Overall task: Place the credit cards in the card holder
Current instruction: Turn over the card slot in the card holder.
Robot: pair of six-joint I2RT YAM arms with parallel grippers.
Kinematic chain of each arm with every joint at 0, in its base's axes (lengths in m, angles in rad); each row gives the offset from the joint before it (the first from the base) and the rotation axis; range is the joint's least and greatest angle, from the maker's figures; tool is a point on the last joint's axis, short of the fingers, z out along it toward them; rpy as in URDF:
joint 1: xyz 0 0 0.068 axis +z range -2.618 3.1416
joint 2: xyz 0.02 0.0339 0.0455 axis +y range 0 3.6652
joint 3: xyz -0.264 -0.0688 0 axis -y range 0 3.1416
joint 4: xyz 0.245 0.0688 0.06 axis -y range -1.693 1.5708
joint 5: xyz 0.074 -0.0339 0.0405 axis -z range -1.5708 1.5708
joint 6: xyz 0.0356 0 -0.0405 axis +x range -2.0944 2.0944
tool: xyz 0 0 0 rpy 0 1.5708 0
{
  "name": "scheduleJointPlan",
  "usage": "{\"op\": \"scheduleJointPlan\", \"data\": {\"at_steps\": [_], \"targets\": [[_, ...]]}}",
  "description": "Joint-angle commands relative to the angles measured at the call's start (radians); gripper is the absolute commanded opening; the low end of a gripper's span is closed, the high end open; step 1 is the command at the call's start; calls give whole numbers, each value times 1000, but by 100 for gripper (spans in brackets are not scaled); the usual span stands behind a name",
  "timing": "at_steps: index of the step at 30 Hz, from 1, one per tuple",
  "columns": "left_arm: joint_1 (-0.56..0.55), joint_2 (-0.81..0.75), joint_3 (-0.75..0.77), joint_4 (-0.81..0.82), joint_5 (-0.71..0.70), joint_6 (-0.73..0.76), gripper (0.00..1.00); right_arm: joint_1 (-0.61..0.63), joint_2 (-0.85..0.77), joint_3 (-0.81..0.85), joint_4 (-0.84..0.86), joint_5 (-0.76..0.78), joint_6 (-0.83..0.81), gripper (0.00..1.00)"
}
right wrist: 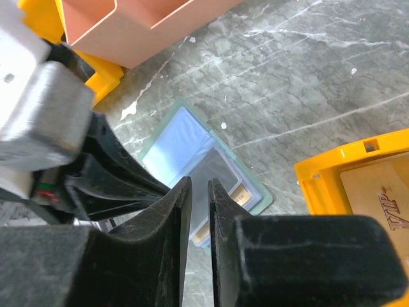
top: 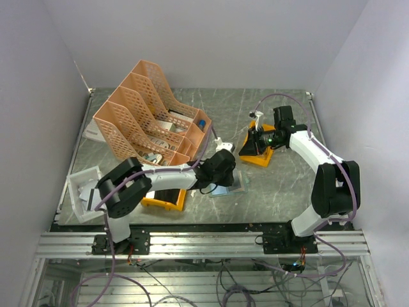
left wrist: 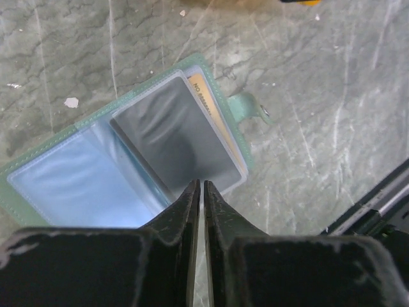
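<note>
Grey-green card holder lying open on the marble desk, clear sleeves up, a card already tucked in one. Left pincer hovering at its near edge, jaws nearly shut, gripping nothing visible. Right pincer likewise almost closed, apparently empty. Best pinning the sleeve flat while feeding cards squarely. Reading "NO" on the tucked card, "VIP" on a card in the yellow bin

Peach file rack, 2 orange bins
</note>
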State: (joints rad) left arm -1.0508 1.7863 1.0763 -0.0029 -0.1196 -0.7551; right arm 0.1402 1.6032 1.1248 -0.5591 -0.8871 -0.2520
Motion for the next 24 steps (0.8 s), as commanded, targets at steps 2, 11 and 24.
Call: {"op": "scheduleJointPlan", "data": {"at_steps": [2, 11, 24], "targets": [[-3, 110, 104, -39, 1, 20, 16, -10, -20, -12, -4, -21, -20, 17], [-4, 230, 197, -100, 52, 41, 18, -11, -15, -10, -7, -19, -23, 17], [1, -163, 61, -230, -212, 116, 32, -11, -55, -15, -4, -67, -37, 17]]}}
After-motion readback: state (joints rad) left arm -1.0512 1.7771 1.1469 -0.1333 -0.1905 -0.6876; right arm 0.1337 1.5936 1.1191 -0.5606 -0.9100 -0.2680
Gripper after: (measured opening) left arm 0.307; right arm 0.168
